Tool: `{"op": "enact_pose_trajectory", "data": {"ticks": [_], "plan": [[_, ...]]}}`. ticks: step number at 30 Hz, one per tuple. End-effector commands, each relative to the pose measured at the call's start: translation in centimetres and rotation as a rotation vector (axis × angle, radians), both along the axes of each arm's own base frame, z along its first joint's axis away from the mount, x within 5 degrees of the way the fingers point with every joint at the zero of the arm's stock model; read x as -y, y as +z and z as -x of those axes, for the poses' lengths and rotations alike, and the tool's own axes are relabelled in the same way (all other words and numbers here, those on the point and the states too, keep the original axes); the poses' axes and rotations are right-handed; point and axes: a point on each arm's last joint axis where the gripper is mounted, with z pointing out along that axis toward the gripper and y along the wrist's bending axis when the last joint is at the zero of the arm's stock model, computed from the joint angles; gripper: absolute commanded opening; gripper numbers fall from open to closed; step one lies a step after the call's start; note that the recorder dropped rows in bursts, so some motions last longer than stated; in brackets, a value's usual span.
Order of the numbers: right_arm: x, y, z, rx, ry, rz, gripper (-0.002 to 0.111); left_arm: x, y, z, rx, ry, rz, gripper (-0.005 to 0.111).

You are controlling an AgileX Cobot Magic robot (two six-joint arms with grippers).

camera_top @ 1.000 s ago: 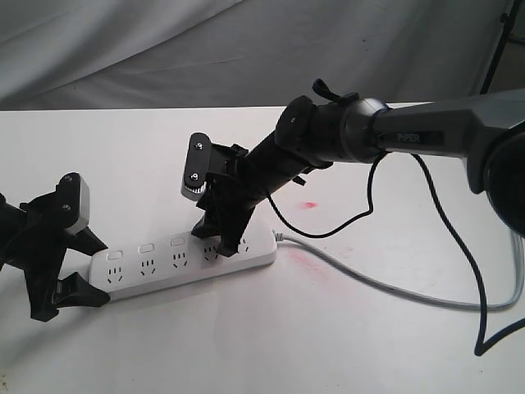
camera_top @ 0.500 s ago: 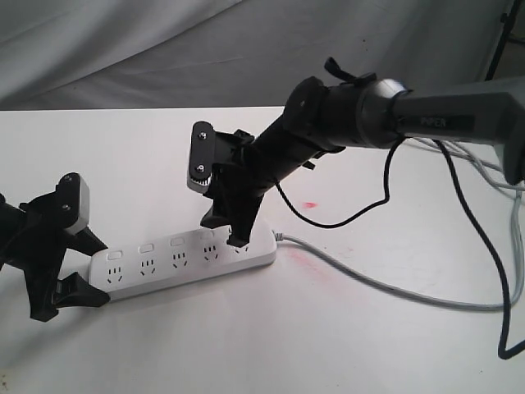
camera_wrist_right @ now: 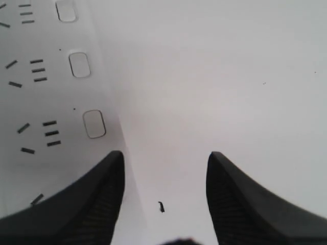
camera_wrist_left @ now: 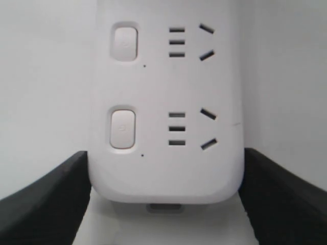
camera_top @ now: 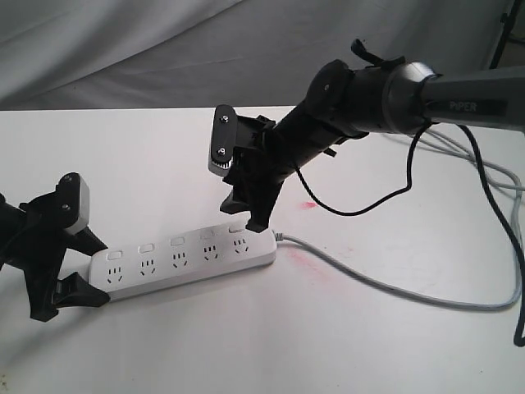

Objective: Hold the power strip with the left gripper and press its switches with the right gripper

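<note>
Right gripper, jaws apart and empty, risen clear of the switch below, press apparently done; left gripper clamps the power strip.

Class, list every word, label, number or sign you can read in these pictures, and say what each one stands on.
"PiPER": on the grey link of the right arm, exterior view.
A faint mark on each of the switches of the power strip, left wrist view: too faint to read.
Nothing else is legible.
</note>
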Motion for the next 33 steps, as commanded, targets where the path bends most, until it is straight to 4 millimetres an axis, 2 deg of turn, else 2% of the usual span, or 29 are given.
{"op": "enact_pose_trajectory", "data": {"ticks": [1,7,18,33], "plan": [[0.5,-1.0,0.1,0.005,-0.012,0.014,0.047,0.0,0.0,0.0,0.0,-0.009,0.001,0.067],[0.4,-2.7,0.0,-0.036,-0.018,0.014,0.047,0.0,0.0,0.0,0.0,-0.009,0.001,0.067],[0.4,-3.0,0.1,-0.048,-0.014,0.016,0.047,0.0,0.0,0.0,0.0,-0.009,0.001,0.067],[0.7,-6.4,0.5,-0.102,0.042,0.086,0.047,0.0,0.0,0.0,0.0,-0.009,0.001,0.067]]}}
